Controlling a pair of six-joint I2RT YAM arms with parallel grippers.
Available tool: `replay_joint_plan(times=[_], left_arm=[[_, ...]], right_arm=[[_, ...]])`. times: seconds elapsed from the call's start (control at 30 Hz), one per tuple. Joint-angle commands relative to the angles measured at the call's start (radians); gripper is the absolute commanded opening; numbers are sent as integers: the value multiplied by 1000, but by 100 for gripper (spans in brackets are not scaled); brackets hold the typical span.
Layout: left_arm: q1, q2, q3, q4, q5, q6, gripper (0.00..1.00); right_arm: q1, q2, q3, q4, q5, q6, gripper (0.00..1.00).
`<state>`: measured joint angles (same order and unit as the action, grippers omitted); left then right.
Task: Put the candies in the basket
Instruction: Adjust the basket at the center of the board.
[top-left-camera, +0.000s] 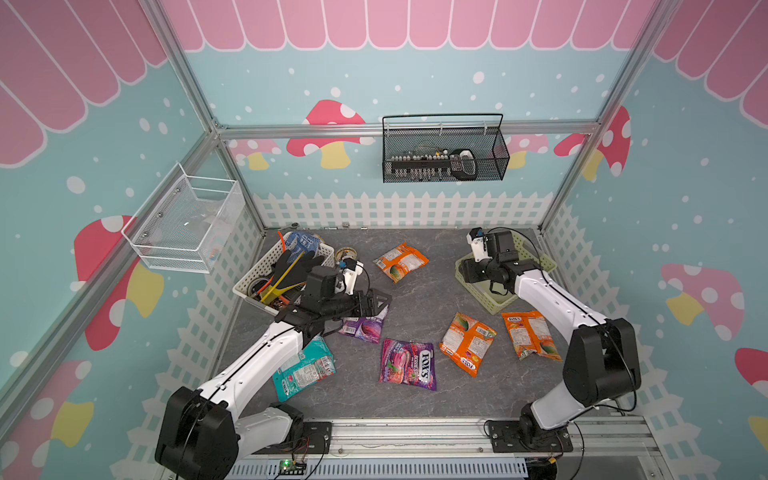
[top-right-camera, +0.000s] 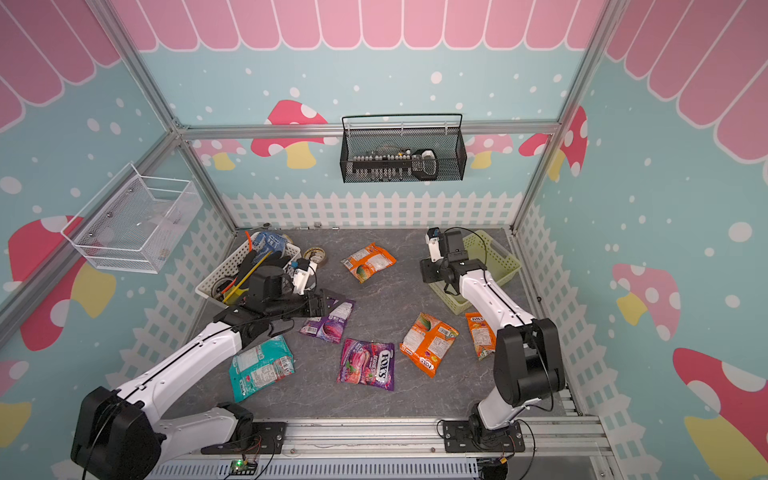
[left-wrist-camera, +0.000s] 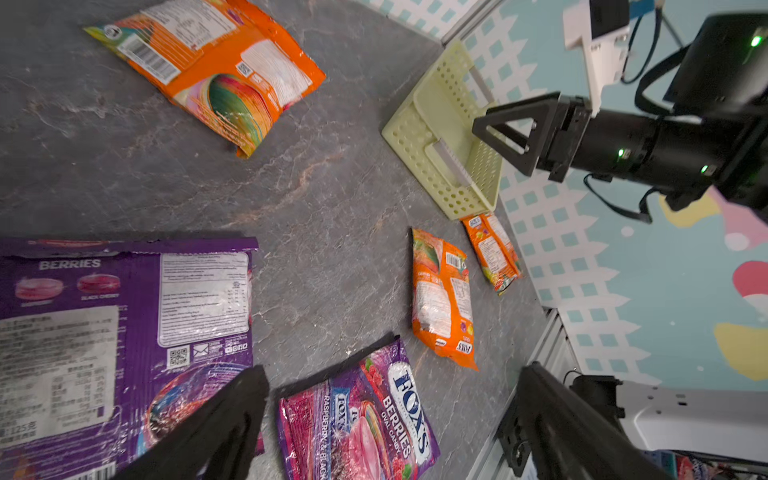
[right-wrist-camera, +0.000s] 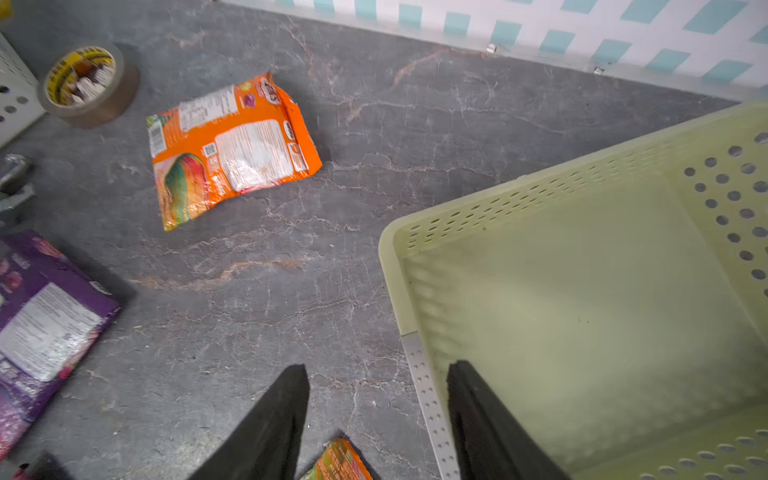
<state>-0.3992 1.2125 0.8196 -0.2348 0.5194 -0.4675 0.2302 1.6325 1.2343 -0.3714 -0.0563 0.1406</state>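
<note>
Six candies lie on the grey table: orange bags at the back (top-left-camera: 401, 262), front middle (top-left-camera: 467, 343) and front right (top-left-camera: 532, 334), a purple FOX'S bag (top-left-camera: 409, 363), a second purple bag (top-left-camera: 363, 328) and a teal bag (top-left-camera: 303, 370) partly under my left arm. The pale yellow-green basket (top-left-camera: 482, 301) stands at the back right with nothing in it. My left gripper (left-wrist-camera: 392, 368) hovers open over the second purple bag (left-wrist-camera: 124, 332). My right gripper (right-wrist-camera: 378, 368) is half open, closing, and straddles the basket's near wall (right-wrist-camera: 428, 395), one finger inside and one outside.
A white tool basket (top-left-camera: 266, 266) full of tools stands at the back left, with a tape roll (top-left-camera: 347, 252) beside it. A black wire basket (top-left-camera: 444, 153) and a white one (top-left-camera: 187, 224) hang on the walls. The rail (top-left-camera: 415, 436) runs along the front.
</note>
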Motion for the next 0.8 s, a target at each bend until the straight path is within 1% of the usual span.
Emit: replay_joint_plan(times=[0.0, 0.1, 0.2, 0.37, 0.5, 0.77], left_arm=[[-13, 14, 20, -56, -82, 75, 99], [-13, 25, 16, -59, -83, 88, 99], [-13, 23, 26, -58, -72, 94, 99], [-13, 10, 23, -58, -89, 100, 99], [-13, 7, 20, -59, -94, 102, 99], [-13, -2, 18, -58, -109, 100, 99]], right_arm=[[-3, 47, 21, -51, 61, -51, 53], [-4, 94, 46, -56, 61, -62, 50], [-3, 136, 72, -64, 15, -61, 48], [-3, 178, 95, -69, 46, -63, 43], [-3, 199, 112, -71, 42, -66, 38], [3, 237, 156, -45, 15, -32, 23]])
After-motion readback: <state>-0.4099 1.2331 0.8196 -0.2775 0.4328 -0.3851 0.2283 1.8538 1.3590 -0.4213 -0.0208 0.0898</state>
